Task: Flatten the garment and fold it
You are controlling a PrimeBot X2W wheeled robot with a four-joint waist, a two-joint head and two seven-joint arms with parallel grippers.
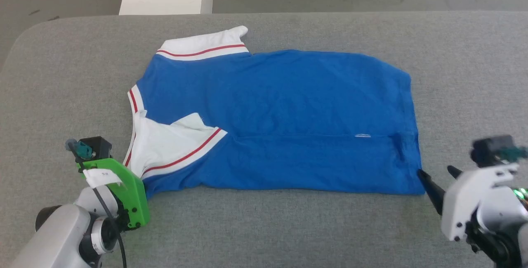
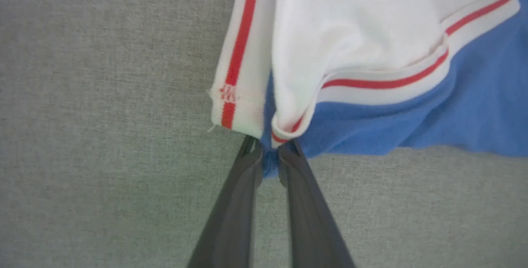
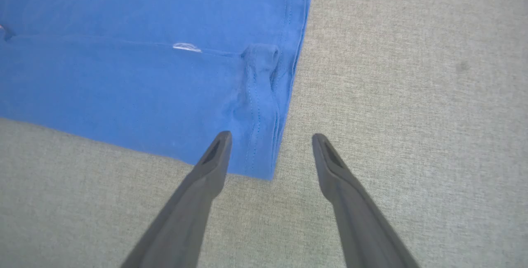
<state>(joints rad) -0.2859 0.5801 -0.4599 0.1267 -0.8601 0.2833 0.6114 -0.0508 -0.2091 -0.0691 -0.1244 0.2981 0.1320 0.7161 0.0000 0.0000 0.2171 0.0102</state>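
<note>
Left pincer nips garment; right agape

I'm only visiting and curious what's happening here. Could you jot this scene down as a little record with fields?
surface: grey cloth-covered table
item: garment, blue with white red-striped sleeves, spread out
left gripper: shut on blue fabric at the garment's edge, beside a white sleeve
right gripper: open, straddling the garment's hem corner, not gripping
</note>
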